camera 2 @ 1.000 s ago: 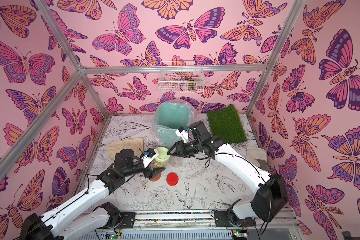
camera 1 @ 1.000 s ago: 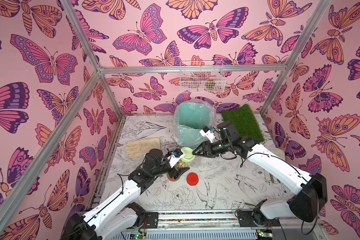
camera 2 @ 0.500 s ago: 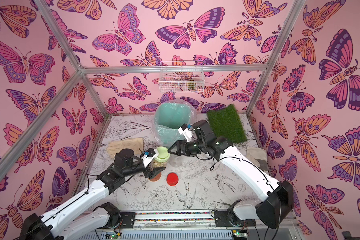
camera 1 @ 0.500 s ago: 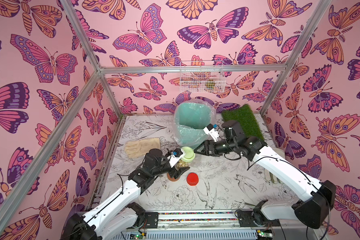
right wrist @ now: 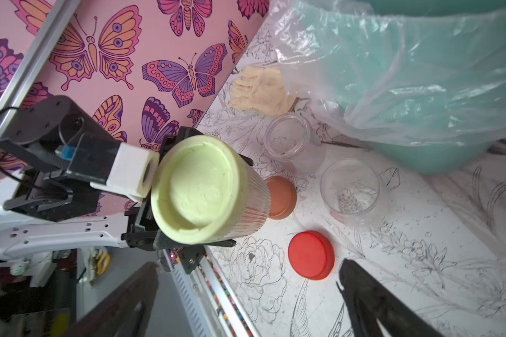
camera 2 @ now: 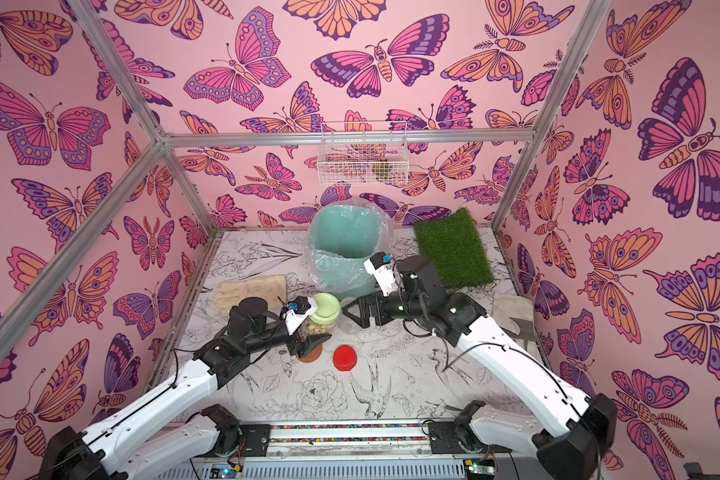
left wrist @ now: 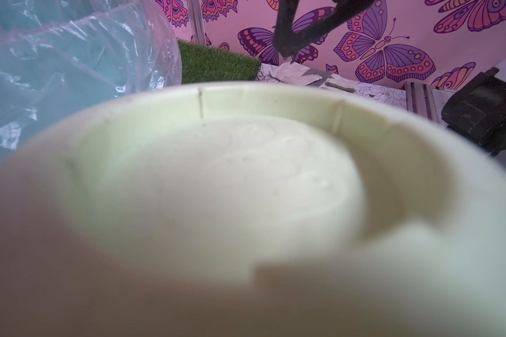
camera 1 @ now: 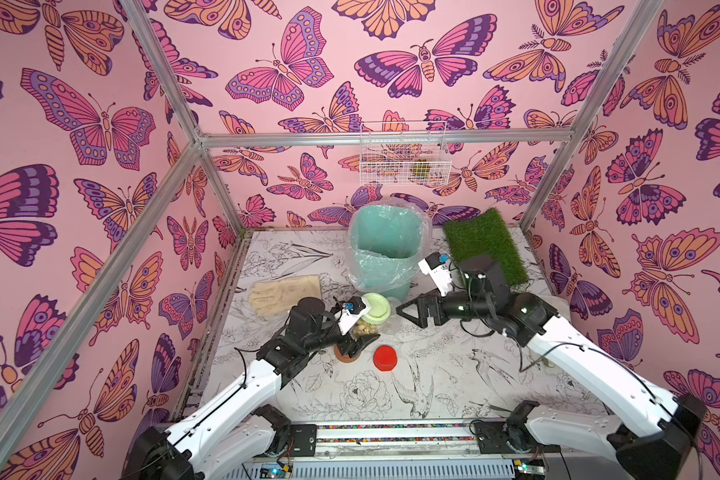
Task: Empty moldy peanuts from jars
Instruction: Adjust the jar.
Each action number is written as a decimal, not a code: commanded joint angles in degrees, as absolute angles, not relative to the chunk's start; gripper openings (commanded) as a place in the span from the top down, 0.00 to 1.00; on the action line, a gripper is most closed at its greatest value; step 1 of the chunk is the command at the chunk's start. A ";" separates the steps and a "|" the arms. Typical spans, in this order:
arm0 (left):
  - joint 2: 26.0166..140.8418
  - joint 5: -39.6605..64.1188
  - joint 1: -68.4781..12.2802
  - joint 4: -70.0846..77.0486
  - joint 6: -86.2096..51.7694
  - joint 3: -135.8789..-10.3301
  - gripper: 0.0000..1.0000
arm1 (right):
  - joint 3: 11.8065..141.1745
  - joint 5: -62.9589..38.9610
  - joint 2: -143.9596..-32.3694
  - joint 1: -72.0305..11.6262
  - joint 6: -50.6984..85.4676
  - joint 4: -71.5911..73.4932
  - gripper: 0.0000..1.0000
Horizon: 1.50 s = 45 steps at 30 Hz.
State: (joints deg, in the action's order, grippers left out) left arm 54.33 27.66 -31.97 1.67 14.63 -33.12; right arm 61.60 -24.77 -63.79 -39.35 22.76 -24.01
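A clear jar of moldy peanuts (camera 1: 365,328) (camera 2: 315,328) with a pale green lid (camera 1: 376,309) (camera 2: 326,307) (right wrist: 197,186) is held tilted above the table. My left gripper (camera 1: 360,336) (camera 2: 308,338) is shut on its ribbed body. In the left wrist view the lid (left wrist: 231,181) fills the picture and hides the jaws. My right gripper (camera 1: 408,314) (camera 2: 353,316) (right wrist: 246,303) stands open just right of the lid, not touching it. Two clear jars (right wrist: 287,137) (right wrist: 349,189) stand open beside a red lid (camera 1: 384,358) (right wrist: 310,255) and a brown lid (camera 1: 344,357) (right wrist: 281,197).
The mint-green bin (camera 1: 385,249) (camera 2: 344,249) with a plastic liner stands at the back. A grass mat (camera 1: 485,245) lies to its right and a beige glove (camera 1: 285,293) to its left. A wire basket (camera 1: 402,160) hangs on the back wall.
My right gripper has opened wider and its arm has drawn back to the right, away from the green lid. The left gripper and its jar have stayed put.
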 commanded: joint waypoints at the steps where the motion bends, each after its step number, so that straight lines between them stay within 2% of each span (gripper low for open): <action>1: 53.22 29.69 -32.26 7.69 13.52 -35.46 1.00 | 54.68 -19.64 -59.40 -41.81 16.33 -8.94 0.01; 11: 52.84 31.20 -32.26 8.42 10.70 -36.52 1.00 | 48.28 -18.98 -61.19 -48.59 9.96 6.13 0.01; 23: 51.55 35.09 -32.19 8.64 8.18 -37.00 1.00 | 49.01 -24.68 -69.89 -48.96 9.96 16.16 0.01; 36: 51.82 37.86 -32.26 7.91 7.65 -37.42 1.00 | 50.05 -24.80 -74.83 -48.96 11.96 22.96 0.00; 41: 51.69 38.64 -32.24 7.17 7.89 -37.75 1.00 | 50.45 -25.75 -76.52 -48.96 13.40 26.28 0.03; 45: 51.70 38.76 -32.25 7.03 7.82 -37.71 1.00 | 50.67 -26.10 -77.25 -48.96 14.53 27.60 0.09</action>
State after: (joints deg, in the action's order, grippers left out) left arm 53.25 34.96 -31.92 2.92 7.46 -34.89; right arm 48.71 -26.89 -76.55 -48.99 12.75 24.58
